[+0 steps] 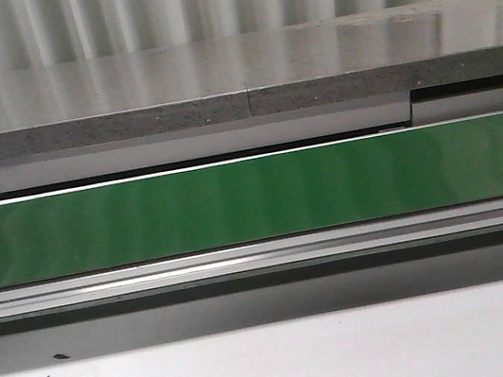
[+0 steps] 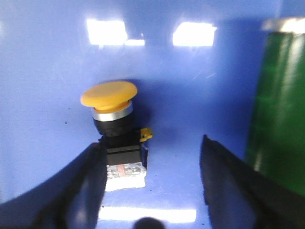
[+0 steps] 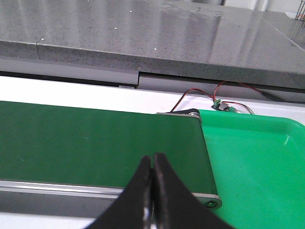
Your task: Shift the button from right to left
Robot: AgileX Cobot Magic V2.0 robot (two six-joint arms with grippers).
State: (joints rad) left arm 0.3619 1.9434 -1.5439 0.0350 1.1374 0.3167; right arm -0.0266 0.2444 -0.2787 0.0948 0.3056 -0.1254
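The button (image 2: pixel 114 129), with a yellow mushroom cap, black collar and clear contact block, lies on its side on a blue tray floor (image 2: pixel 200 105) in the left wrist view. My left gripper (image 2: pixel 150 148) is open; the button lies between the fingers, not yet touched. My right gripper (image 3: pixel 152 160) is shut and empty, above the near edge of the green conveyor belt (image 3: pixel 95 143). Neither gripper nor the button shows in the front view.
The green belt (image 1: pixel 253 198) runs across the front view, with a grey stone counter (image 1: pixel 215 79) behind. A green tray (image 3: pixel 257 162) lies at the belt's end, with wires (image 3: pixel 209 95) near it. The belt's edge (image 2: pixel 276 105) borders the blue tray.
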